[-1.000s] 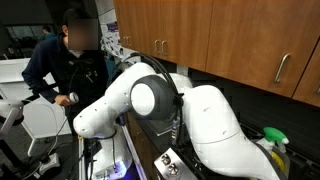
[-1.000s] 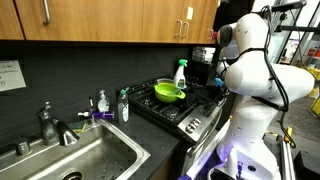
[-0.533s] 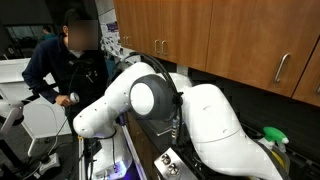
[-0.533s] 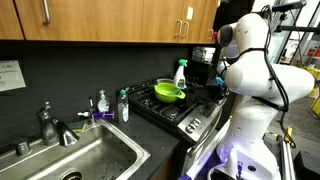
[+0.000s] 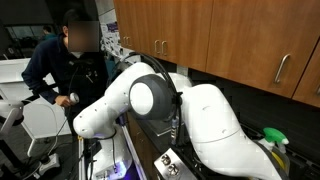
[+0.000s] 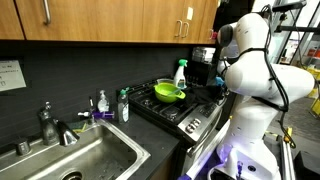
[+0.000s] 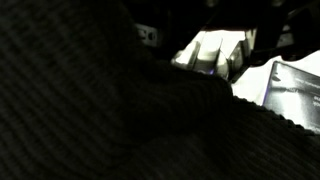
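Observation:
The white robot arm (image 6: 250,60) rises beside the black stove (image 6: 178,112) and fills most of an exterior view (image 5: 160,100). Its end reaches toward the stove's back right corner, where my gripper is lost among dark shapes and its jaws cannot be made out. A green bowl (image 6: 168,93) sits on the stove, and a spray bottle (image 6: 180,73) stands behind it. In the wrist view a dark ribbed surface (image 7: 100,120) covers nearly everything. Beyond it lies a pale lit object (image 7: 210,52), with a white patch (image 7: 285,85) to its right.
A steel sink (image 6: 85,160) with a faucet (image 6: 52,125) lies beside the stove, and two bottles (image 6: 112,104) stand between them. Wooden cabinets (image 6: 110,20) hang above. A person (image 5: 60,60) stands behind the arm. A green-topped spray bottle (image 5: 275,138) is near the arm's outer end.

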`<move>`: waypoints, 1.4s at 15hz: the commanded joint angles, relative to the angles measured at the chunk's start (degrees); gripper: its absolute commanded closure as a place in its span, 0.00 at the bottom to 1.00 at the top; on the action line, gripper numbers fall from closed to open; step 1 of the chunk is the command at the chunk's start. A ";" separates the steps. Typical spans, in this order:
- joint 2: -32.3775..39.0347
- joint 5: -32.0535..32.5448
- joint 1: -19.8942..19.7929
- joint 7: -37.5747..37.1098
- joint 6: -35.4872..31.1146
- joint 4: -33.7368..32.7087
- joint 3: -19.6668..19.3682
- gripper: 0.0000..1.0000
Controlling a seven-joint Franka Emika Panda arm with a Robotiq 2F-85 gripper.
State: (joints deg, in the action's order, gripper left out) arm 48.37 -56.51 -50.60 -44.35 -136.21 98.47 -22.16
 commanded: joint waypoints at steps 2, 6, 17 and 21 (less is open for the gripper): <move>0.54 1.37 -0.74 3.12 0.34 0.20 0.64 0.69; -1.52 2.74 -1.65 13.43 3.06 2.10 1.16 0.69; -2.27 5.37 -1.51 24.01 3.94 3.46 1.18 0.69; -3.14 5.04 -2.20 28.93 3.82 3.84 2.07 0.69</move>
State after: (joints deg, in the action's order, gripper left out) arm 48.02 -54.27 -51.77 -22.71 -134.79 98.09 -21.22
